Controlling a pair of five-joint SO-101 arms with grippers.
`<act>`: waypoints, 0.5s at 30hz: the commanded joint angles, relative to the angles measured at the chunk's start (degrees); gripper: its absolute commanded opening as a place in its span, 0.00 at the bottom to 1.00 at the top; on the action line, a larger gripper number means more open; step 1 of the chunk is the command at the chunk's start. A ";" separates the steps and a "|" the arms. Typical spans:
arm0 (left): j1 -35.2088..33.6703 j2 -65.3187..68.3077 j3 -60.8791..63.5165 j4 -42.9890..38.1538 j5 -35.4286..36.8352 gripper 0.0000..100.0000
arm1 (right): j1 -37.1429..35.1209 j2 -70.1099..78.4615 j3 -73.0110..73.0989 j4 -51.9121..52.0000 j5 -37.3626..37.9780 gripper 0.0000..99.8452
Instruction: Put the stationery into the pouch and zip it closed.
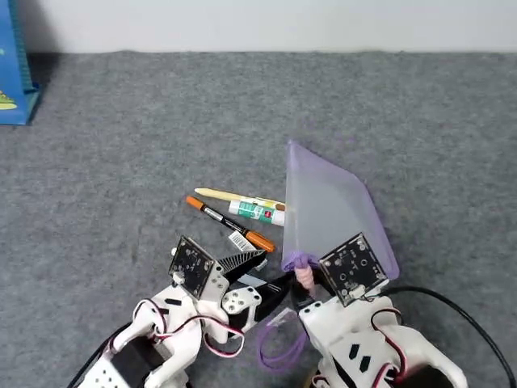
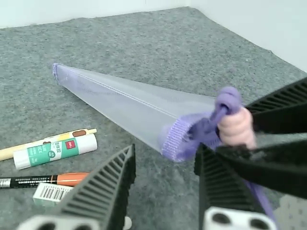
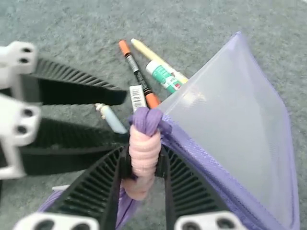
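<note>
A translucent purple pouch (image 1: 331, 210) lies right of centre, its near corner raised. My right gripper (image 1: 304, 281) (image 3: 143, 155) is shut on the pink zipper pull (image 3: 142, 165) (image 2: 236, 128) at that corner. My left gripper (image 1: 271, 270) (image 2: 165, 153) stands open just left of the same corner, with the pouch's purple end (image 2: 176, 139) in front of its fingers. On the mat left of the pouch lie an orange-capped pen (image 1: 229, 223), a glue stick (image 1: 257, 212), a cream stick (image 1: 222, 195) and a barcoded eraser (image 1: 238, 240).
A purple strap loop (image 1: 279, 347) trails on the grey mat (image 1: 121, 137) between the arms. A blue object (image 1: 13, 77) stands at the far left edge. A white wall (image 1: 266, 24) borders the back.
</note>
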 commanded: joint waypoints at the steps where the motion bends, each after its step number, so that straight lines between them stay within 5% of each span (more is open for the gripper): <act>1: -2.20 -0.70 0.22 -4.48 0.44 0.20 | -1.63 0.22 -2.11 0.40 -0.62 0.01; 6: -6.51 -0.70 1.19 -7.21 0.44 0.20 | -1.80 0.22 -2.11 0.40 -0.62 0.01; 15: -3.16 -0.62 3.30 -7.21 -0.97 0.19 | -1.89 0.22 -2.11 0.31 -0.62 0.01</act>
